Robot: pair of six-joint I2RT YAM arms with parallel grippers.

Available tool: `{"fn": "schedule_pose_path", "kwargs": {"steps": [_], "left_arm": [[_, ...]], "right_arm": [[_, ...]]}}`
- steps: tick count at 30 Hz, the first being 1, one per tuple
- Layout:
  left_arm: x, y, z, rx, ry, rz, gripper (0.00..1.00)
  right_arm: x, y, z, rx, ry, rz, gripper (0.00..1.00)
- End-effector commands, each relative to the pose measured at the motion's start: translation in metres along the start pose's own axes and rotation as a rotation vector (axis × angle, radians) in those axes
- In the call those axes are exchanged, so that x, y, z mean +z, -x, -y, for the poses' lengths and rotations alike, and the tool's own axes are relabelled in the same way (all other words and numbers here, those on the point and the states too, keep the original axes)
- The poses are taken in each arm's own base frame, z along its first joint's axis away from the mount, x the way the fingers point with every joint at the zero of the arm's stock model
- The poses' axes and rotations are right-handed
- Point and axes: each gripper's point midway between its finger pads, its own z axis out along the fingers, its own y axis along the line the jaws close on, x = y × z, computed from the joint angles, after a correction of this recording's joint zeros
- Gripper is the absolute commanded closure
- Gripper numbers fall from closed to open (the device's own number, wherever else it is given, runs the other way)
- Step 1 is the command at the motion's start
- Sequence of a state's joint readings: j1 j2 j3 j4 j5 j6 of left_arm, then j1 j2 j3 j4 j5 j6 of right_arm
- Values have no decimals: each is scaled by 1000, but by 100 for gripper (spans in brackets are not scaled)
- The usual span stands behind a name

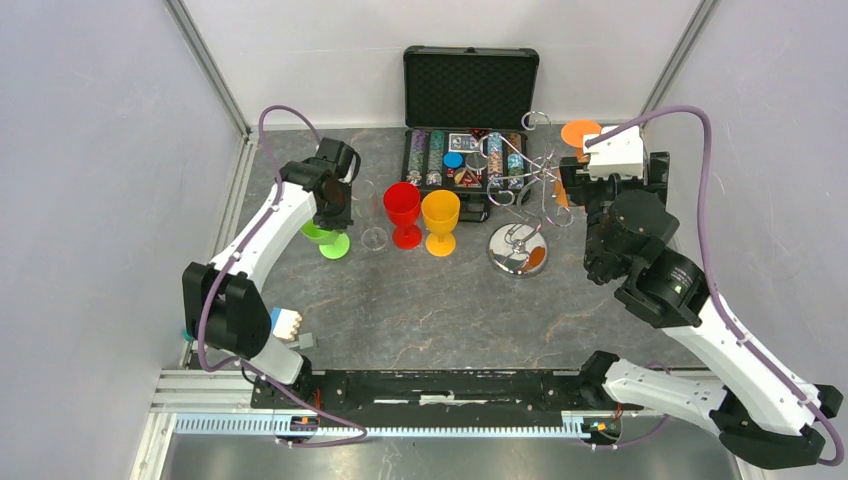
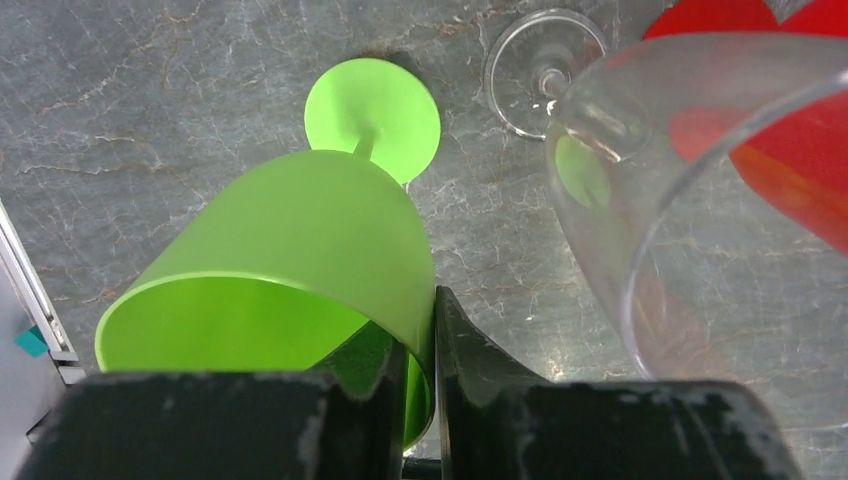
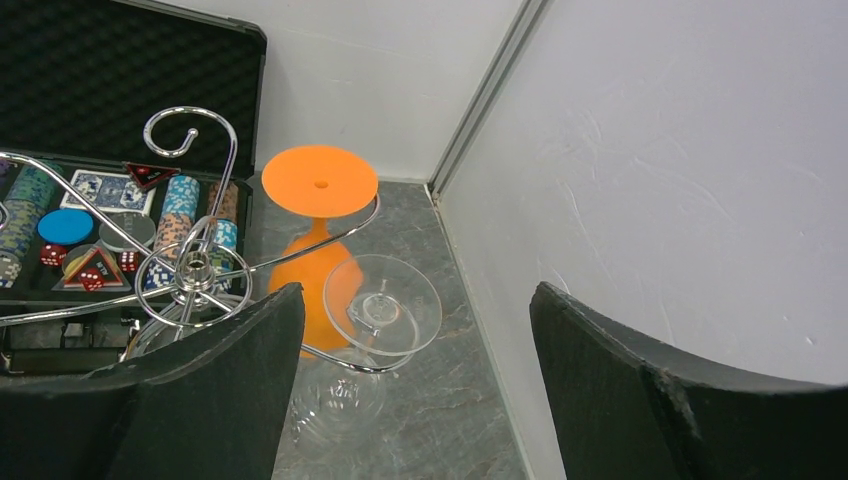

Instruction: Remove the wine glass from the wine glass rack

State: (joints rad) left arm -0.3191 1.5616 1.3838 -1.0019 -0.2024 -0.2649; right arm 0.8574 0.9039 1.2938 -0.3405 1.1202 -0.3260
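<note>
Your right gripper (image 3: 415,292) is spread wide and holds nothing. Straight ahead, seen in the gap between its fingers at lower centre of the right wrist view, the clear wine glass (image 3: 390,318) hangs bowl-down on an outer arm of the wine glass rack (image 3: 195,265), stem upright, foot on top. The orange wine glass (image 3: 320,180) hangs just behind it, up-left. The right arm is much nearer. The left gripper (image 2: 422,335) straddles the green glass (image 2: 290,240) rim, and you can't tell if it clamps.

The green glass (image 2: 270,250) — near rim hidden behind left claw (image 2: 421,345).
</note>
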Motion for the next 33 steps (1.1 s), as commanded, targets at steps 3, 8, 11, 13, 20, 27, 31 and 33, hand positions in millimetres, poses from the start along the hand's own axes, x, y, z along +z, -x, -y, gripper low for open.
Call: {"fn": "schedule_pose_path", "kwargs": {"steps": [3,8,11,13,20,27,31,33], "left_arm": [[2,14,-1,-44,-16,48,80],[-7,19,-4,-57,-21,78,67],[-13,23,-3,-58,-31,91,64],[-19,26,-4,-60,-34,106,63],[-65,48,-8,-87,-72,247,47],[-108,58,-16,-121,-97,389,27],[-126,59,-18,-131,-127,464,8],[-134,60,-17,-131,-149,496,0]], "right_arm": [[-1,-3,-3,16,15,2,12],[-1,-2,-1,18,13,2,12],[-2,-1,-1,26,18,4,12],[-2,0,-1,31,24,5,12],[-1,4,-6,19,40,-2,11],[17,10,-36,-79,104,-62,8],[34,11,-46,-93,135,-114,10],[44,7,-45,-88,130,-144,12]]}}
